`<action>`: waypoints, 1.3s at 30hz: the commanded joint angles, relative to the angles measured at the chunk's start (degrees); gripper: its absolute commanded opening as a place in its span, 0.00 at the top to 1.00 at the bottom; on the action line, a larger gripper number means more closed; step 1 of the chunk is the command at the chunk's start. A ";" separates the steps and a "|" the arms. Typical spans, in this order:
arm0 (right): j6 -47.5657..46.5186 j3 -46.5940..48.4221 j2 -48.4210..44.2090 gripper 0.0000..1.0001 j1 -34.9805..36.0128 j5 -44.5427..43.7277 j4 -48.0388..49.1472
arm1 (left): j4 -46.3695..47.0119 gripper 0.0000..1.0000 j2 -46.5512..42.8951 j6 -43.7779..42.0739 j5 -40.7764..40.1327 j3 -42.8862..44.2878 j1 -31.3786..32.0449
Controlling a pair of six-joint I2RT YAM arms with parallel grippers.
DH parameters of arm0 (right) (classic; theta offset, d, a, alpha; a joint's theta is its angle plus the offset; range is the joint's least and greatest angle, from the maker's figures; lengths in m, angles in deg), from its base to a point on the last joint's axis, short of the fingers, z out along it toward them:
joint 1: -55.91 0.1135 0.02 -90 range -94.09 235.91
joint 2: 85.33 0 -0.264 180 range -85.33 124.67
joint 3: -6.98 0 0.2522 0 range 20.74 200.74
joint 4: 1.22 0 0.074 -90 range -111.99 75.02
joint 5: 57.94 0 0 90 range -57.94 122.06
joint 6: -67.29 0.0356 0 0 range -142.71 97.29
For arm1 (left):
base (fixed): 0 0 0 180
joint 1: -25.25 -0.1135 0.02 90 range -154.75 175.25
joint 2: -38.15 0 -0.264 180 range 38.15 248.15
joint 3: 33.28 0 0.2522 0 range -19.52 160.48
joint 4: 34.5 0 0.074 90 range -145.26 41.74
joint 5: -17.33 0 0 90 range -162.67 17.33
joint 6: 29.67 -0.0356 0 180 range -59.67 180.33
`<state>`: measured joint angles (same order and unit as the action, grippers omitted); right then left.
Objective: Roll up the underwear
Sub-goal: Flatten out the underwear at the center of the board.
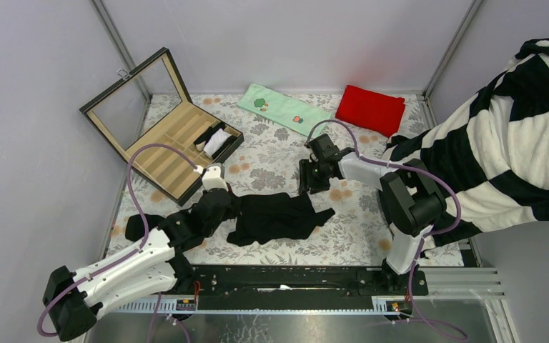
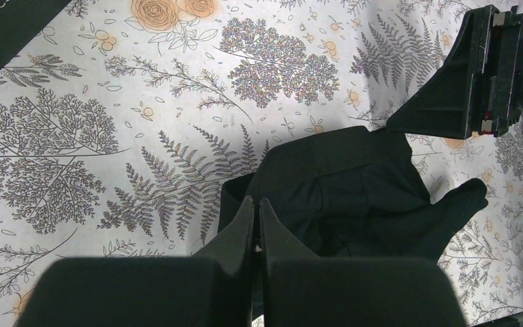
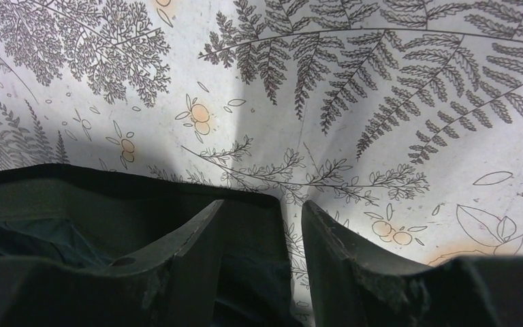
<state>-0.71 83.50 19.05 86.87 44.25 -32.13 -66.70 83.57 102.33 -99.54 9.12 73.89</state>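
Note:
One black underwear [image 1: 275,218] lies spread out on the floral tablecloth in the middle. My left gripper [image 1: 218,204] is at its left edge. In the left wrist view the jaws [image 2: 257,204] are pressed together over the cloth's [image 2: 354,184] near-left edge and seem to pinch it. My right gripper [image 1: 307,184] is at the garment's far right corner and is open. In the right wrist view its fingers [image 3: 262,204] straddle the corner of the underwear [image 3: 54,204], which lies flat. The right gripper also shows in the left wrist view [image 2: 477,75].
Another small black garment [image 1: 137,227] lies left of the left arm. An open compartment box [image 1: 161,143] at back left holds black and white items [image 1: 214,139]. A green cloth [image 1: 282,108] and a red cloth [image 1: 370,109] lie at the back. A striped blanket [image 1: 515,143] hangs on the right.

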 commanded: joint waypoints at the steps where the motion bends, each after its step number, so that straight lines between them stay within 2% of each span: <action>1: -3.00 -1.08 1.07 0.49 0.38 1.01 -6.07 | 2.41 1.00 0.23 -1.13 -0.02 0.23 -0.35; 7: -3.20 -1.63 2.71 0.63 0.77 2.49 -4.61 | 2.81 1.00 0.83 -1.05 0.11 0.24 -0.31; 11: -2.52 -2.34 2.35 0.84 0.78 0.69 -1.55 | 2.79 1.00 0.76 -1.05 -0.26 0.19 -0.32; 13: -2.04 -2.87 0.59 0.97 0.79 -1.54 -0.01 | 2.81 1.00 0.47 -0.66 -0.92 0.10 -0.32; 14: -1.62 -3.53 -1.70 1.00 0.82 -2.64 0.84 | 2.98 1.00 0.10 -0.62 -1.24 0.05 -0.38; 22: -0.55 -7.52 -26.53 1.00 0.77 -11.37 5.04 | 4.38 1.00 -6.67 -3.71 -4.66 2.11 -1.20; 27: -1.87 -7.13 -38.76 1.00 0.72 -13.99 2.40 | 7.06 1.00 -10.47 -9.66 -1.89 4.77 -1.18; 33: -3.57 -6.86 -49.49 1.00 0.74 -14.63 0.34 | 12.09 1.00 -17.08 -14.43 1.78 4.92 -1.21; 39: -4.33 -3.85 -52.90 1.00 0.70 -15.61 -4.38 | 11.09 1.00 -18.26 -17.39 4.89 7.29 -1.19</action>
<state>-3.48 76.16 -32.27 87.37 30.50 -33.16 -58.24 65.39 89.26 -97.40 13.56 73.08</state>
